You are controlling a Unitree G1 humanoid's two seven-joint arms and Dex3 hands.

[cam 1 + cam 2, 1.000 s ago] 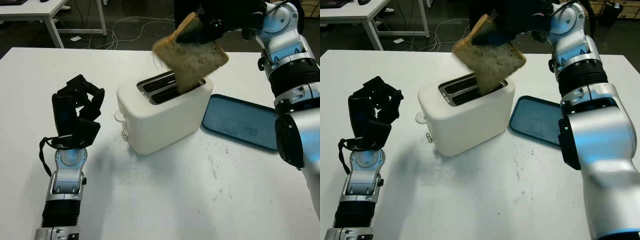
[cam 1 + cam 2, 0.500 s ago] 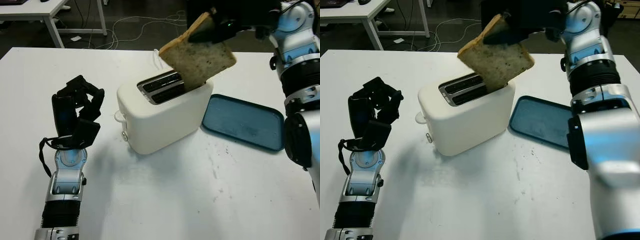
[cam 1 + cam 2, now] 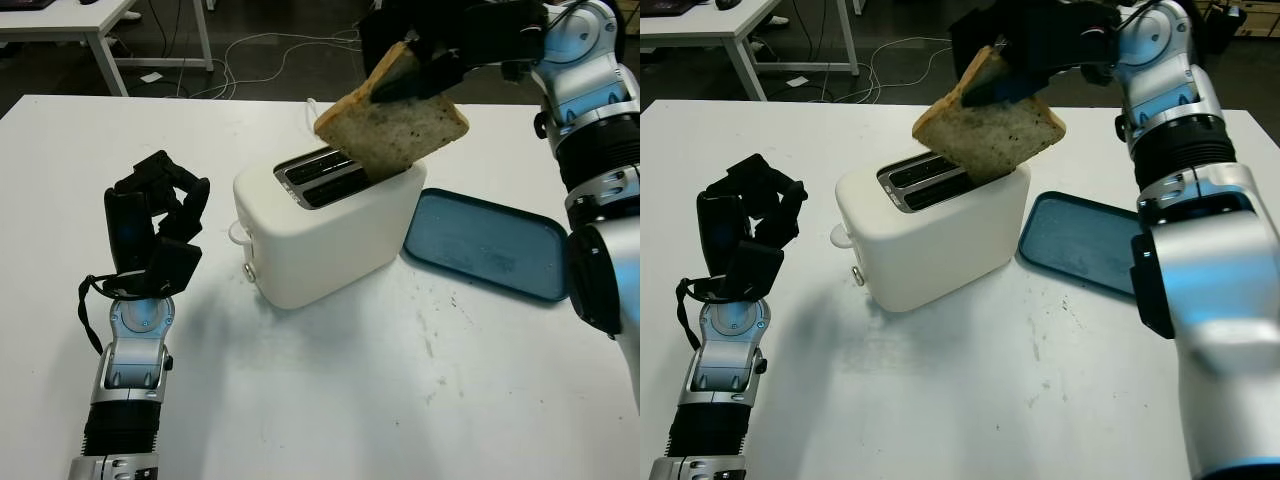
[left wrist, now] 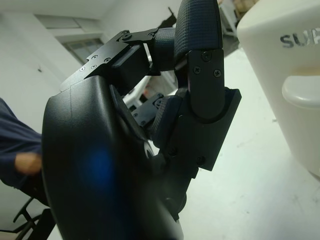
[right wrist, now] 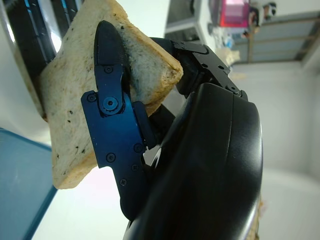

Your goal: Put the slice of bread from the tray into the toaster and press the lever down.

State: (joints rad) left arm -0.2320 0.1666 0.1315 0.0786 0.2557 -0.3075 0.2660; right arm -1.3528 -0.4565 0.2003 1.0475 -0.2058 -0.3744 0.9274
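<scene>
Two slots run along the top of the white toaster (image 3: 325,225), and the coming move turns on how the slice of bread (image 3: 393,130) sits over them: the slice hangs tilted above the toaster's right end, its lowest corner just at the mouth of a slot, though which slot I cannot tell. Its broad face looks toward the camera and its long axis leans up and to the right, so by my reading it still needs to be turned upright and lined up along the slot before it can drop in. The right hand (image 3: 420,62) is clamped on the slice's upper edge, with one finger (image 5: 111,107) pressed against the face of the bread, and it reaches in from above and the right of the toaster. The blue tray (image 3: 490,243) lies bare on the surface just right of the toaster. The left hand (image 3: 155,225) is held upright above the surface to the toaster's left, fingers curled and holding nothing; it is the nearer one to the knob side. On the toaster's wall the letters "SUP" (image 4: 301,37) can be read, the rest cut off.
</scene>
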